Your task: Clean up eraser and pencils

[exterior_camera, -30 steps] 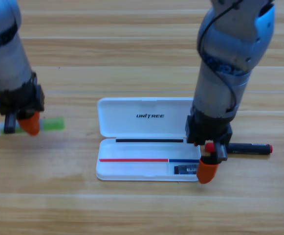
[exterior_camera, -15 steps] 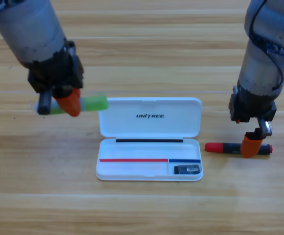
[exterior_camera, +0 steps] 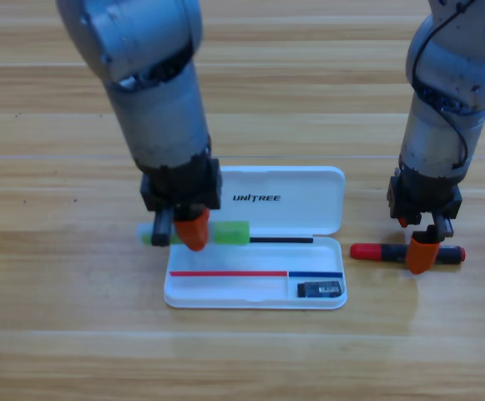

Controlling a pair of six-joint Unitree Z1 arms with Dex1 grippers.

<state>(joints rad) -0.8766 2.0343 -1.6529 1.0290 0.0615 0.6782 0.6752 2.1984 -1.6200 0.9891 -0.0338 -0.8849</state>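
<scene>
**Green stick carried to the case, right gripper down on the marker**

The left arm comes in from the top left and stands nearly upright over the left end of the white case (exterior_camera: 325,180). Its left gripper (exterior_camera: 188,234) points down, jaws clamped on the green-and-white stick (exterior_camera: 225,233), which lies level across the case's left edge, the green end over the tray and the whitish end sticking out past the wall. Half a second ago this gripper held the same stick up and to the left of the case; a second ago it was at the picture's left edge, above the table.

The right arm drops from the top right corner, its right gripper (exterior_camera: 422,249) pointing down at the marker (exterior_camera: 376,251), which lies on the table just right of the case, red cap toward it. One orange jaw covers the barrel; the jaws are open and do not grip it yet. The marker lies where it did before.

The eraser (exterior_camera: 320,290) sits in the tray's lower right compartment, unchanged
</scene>
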